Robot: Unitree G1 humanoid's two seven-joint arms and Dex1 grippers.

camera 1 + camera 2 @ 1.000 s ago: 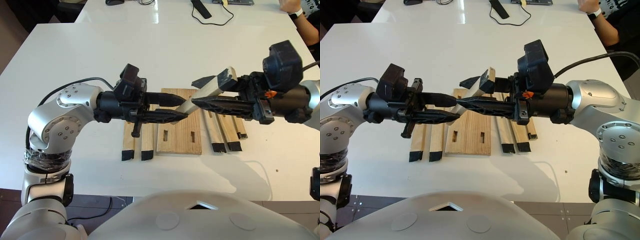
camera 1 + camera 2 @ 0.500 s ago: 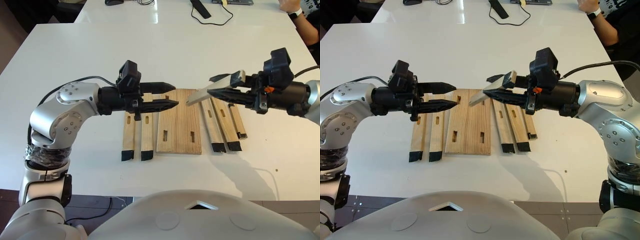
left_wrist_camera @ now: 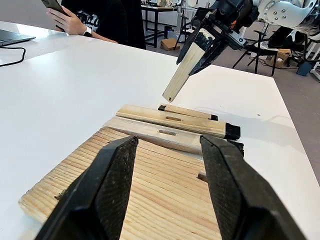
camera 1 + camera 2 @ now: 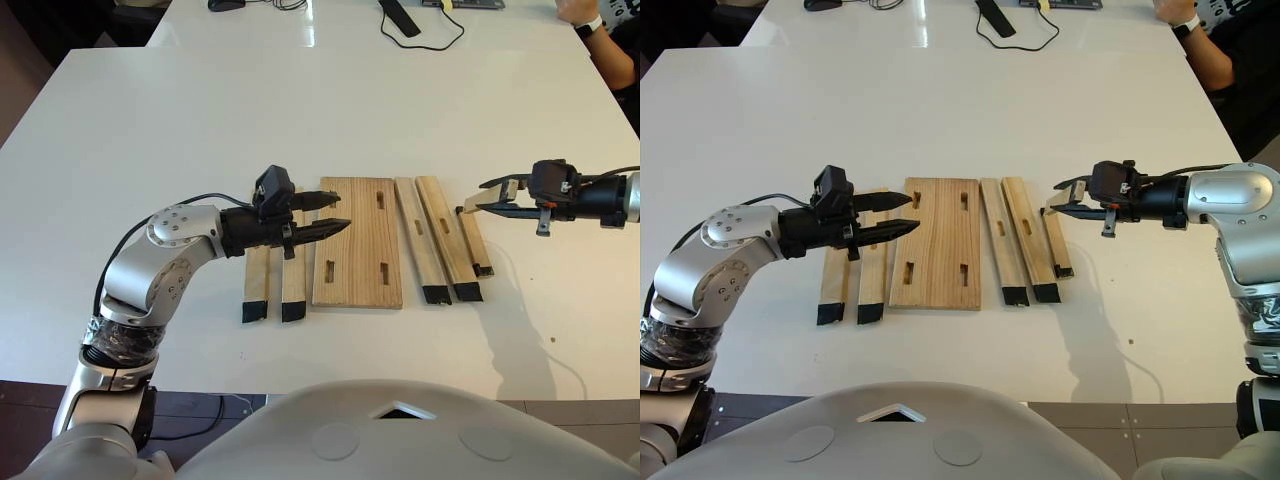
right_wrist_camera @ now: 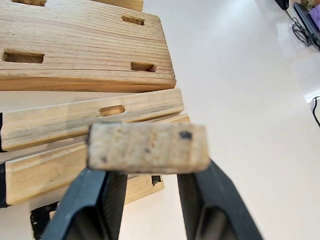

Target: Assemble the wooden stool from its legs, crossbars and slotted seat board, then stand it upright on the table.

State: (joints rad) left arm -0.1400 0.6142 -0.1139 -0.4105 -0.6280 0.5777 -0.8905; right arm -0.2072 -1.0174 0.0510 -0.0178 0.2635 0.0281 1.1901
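The slotted seat board (image 4: pixel 357 242) lay flat mid-surface (image 4: pixel 150 120). Two legs (image 4: pixel 258 285) lay just beside it toward the left edge, and three more wooden pieces (image 4: pixel 447 245) toward the right edge. Left pincer (image 4: pixel 343 207) released, jaws apart, low over the board's left side. Right pincer (image 4: pixel 1052 198) clenched on a short crossbar (image 5: pixel 147 148), held above the surface by the rightmost piece.

Left arm bent, forearm pointing inward; left gripper (image 4: pixel 343 208) held low, fingers spread. Right arm reaching inward; right gripper (image 4: pixel 475 198) clamped on a bar (image 5: pixel 148 148).
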